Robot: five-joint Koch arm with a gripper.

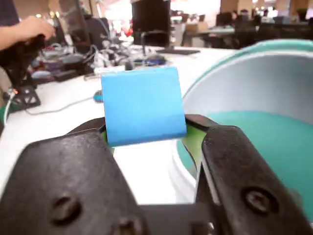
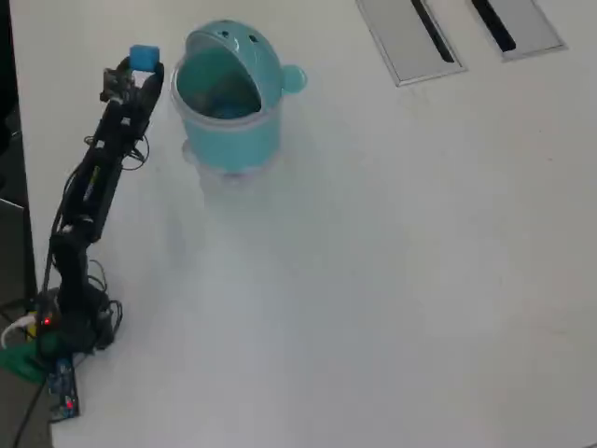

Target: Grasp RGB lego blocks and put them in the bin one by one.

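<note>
Surface, white, carries one light teal round plastic bin with a domed hood near its far left corner. Just beside the bin's left rim, the black fingers pinch one small blue plastic block: light, rigid, probably slick, best gripped across flat opposite faces.

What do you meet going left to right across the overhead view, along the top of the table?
Gripper holding the blue block → teal bin → bin's side knob → two grey panels with dark slots, first, then.
</note>
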